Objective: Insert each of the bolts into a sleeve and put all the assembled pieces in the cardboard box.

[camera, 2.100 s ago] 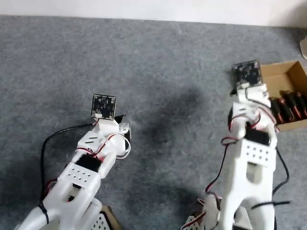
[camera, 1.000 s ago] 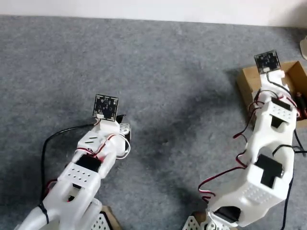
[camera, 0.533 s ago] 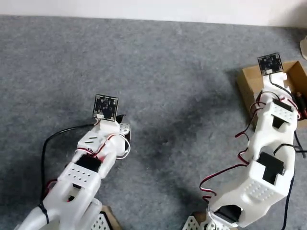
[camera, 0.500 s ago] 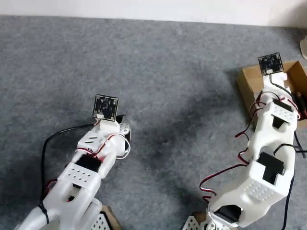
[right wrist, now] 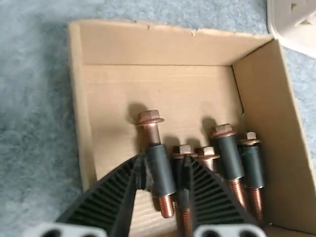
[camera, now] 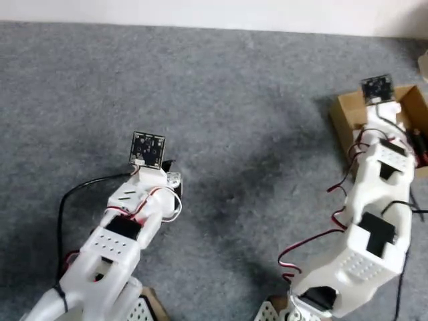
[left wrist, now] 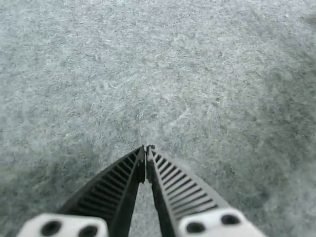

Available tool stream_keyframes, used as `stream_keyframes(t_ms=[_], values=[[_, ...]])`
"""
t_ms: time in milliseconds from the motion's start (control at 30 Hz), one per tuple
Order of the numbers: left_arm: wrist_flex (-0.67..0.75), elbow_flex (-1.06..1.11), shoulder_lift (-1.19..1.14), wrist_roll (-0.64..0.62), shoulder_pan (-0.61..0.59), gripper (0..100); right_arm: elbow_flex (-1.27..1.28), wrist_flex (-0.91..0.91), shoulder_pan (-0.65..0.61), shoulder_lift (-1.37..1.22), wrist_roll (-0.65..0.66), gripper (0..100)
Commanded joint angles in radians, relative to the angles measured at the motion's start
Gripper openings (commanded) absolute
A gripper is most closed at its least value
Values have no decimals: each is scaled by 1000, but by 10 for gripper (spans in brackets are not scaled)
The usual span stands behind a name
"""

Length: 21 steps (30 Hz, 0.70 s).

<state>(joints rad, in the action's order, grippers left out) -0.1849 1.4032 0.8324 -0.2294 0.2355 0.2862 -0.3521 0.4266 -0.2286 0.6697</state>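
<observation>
The cardboard box [right wrist: 123, 44] holds several copper bolts in black sleeves [right wrist: 232, 158] lying side by side. My right gripper [right wrist: 164, 165] hangs inside the box, part open around one more sleeved bolt [right wrist: 159, 165], whose head points at the box's far wall. A thin gap shows between the sleeve and one finger. In the high view the right arm [camera: 378, 167] reaches over the box [camera: 346, 114] at the far right. My left gripper [left wrist: 146, 149] is shut with nothing in it, low over the grey carpet left of centre.
Grey carpet [camera: 234, 100] covers the whole table. A white object [right wrist: 296, 19] lies just beyond the box's far corner. The left arm [camera: 127, 221] stands at the lower left, with a black cable [camera: 63, 207] looping beside it.
The right arm swung from beside the box to over it and stretched out low, then edged slightly farther in. The left arm has not moved.
</observation>
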Motion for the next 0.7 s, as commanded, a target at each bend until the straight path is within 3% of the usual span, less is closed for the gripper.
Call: stream_keyframes(t_ms=[0, 100, 667], values=[[23, -10, -5, 8, -7, 27, -5, 15, -5, 19, -46, 104], [23, -10, -5, 8, -7, 27, -10, -1, -18, 21, -101, 104], [20, -25, -5, 9, -50, 27, -527, -693, -44, 21, -310, 104]])
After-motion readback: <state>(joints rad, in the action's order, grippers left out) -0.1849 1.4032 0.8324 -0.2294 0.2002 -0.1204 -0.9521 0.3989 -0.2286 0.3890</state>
